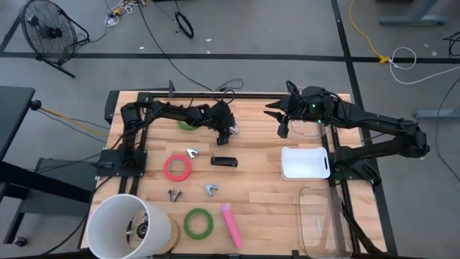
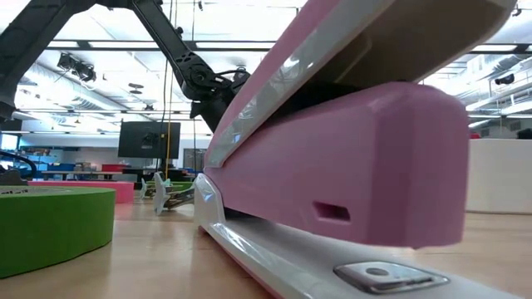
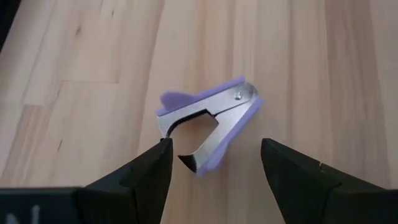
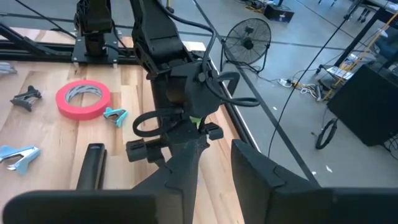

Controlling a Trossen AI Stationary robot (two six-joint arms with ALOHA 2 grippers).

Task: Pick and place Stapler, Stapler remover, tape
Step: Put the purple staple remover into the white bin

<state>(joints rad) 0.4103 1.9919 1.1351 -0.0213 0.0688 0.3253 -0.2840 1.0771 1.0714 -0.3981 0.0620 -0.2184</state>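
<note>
A purple staple remover [image 3: 208, 118] lies on its side on the wooden table [image 1: 259, 208]. My left gripper [image 3: 214, 155] hangs open just above it at the table's far middle [image 1: 230, 132], one finger on each side, touching nothing that I can see. My right gripper [image 1: 282, 122] is open and empty, in the air at the far right [image 4: 217, 171]. A red-pink tape roll [image 1: 177, 167] lies left of centre and a green one [image 1: 198, 223] near the front. A second green roll [image 1: 187, 124] shows partly under my left arm. A pink stapler [image 1: 231, 224] lies at the front and a black stapler [image 1: 223, 161] at the centre.
A white tray [image 1: 305, 162] sits at the right, with a clear bin [image 1: 323, 219] in front of it. A white bucket [image 1: 129, 226] stands at the front left corner. More staple removers lie at the centre left: a pale one [image 1: 192, 152], a blue one [image 1: 210, 189] and a dark one [image 1: 175, 194].
</note>
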